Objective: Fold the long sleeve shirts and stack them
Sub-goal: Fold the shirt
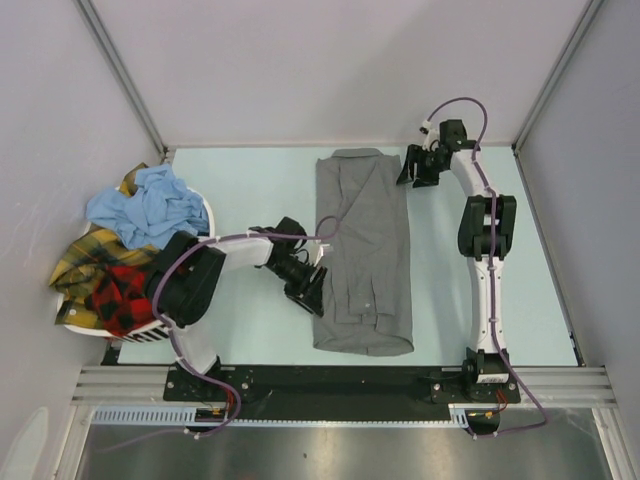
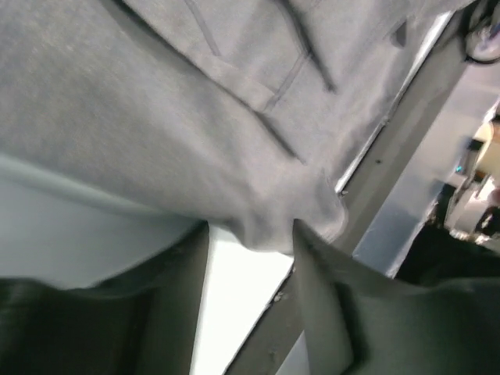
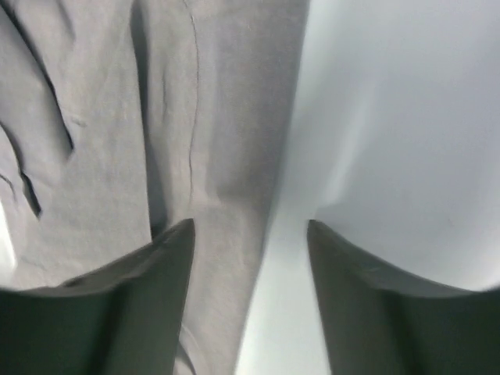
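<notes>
A mid-grey long sleeve shirt (image 1: 365, 250) lies in a long narrow fold down the middle of the table, collar end towards the far edge. My left gripper (image 1: 306, 290) is at its lower left edge. In the left wrist view this gripper (image 2: 251, 226) stands open, with a corner of the grey cloth (image 2: 266, 219) just at its fingertips. My right gripper (image 1: 415, 172) is at the shirt's far right corner. It stands open (image 3: 250, 225) over the shirt's right edge (image 3: 226, 156), gripping nothing. Light blue (image 1: 148, 205), yellow plaid (image 1: 85, 262) and red-and-black plaid (image 1: 118, 292) shirts are heaped at the left.
The heaped shirts sit in a white basket (image 1: 212, 216) at the table's left edge. Pale walls enclose the table on three sides. A black rail (image 1: 340, 380) carrying both arm bases runs along the near edge.
</notes>
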Robot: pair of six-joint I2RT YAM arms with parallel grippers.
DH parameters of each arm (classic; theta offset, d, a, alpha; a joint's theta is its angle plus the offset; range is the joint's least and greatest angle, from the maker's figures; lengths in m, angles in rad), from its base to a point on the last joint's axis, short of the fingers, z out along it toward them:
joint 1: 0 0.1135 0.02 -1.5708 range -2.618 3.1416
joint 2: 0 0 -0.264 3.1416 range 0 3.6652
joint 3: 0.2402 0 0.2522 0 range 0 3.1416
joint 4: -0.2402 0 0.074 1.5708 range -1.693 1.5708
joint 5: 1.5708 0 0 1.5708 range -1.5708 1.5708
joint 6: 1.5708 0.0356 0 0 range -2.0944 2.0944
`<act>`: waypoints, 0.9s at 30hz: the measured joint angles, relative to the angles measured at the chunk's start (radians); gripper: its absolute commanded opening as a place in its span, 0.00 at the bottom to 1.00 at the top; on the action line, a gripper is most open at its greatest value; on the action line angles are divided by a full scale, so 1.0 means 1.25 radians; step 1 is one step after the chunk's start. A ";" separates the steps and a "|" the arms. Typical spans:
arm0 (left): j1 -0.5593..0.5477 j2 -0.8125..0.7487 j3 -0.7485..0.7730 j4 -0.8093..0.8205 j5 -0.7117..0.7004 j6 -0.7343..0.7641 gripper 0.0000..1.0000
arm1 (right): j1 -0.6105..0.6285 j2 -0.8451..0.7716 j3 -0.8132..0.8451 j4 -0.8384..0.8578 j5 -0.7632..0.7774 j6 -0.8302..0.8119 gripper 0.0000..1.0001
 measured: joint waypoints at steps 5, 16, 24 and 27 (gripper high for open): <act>0.018 -0.147 -0.013 -0.013 -0.062 0.048 0.77 | -0.017 -0.075 -0.054 -0.053 -0.003 -0.088 0.78; -0.012 -0.614 -0.009 0.116 -0.201 0.353 1.00 | -0.038 -0.773 -0.617 0.258 -0.183 -0.258 0.97; -0.150 -0.622 -0.188 0.081 -0.206 0.655 0.93 | 0.070 -0.992 -1.000 0.001 -0.283 -0.904 0.79; -0.236 -0.648 -0.292 0.056 -0.232 0.735 0.87 | 0.102 -1.082 -1.231 -0.144 -0.234 -1.084 0.77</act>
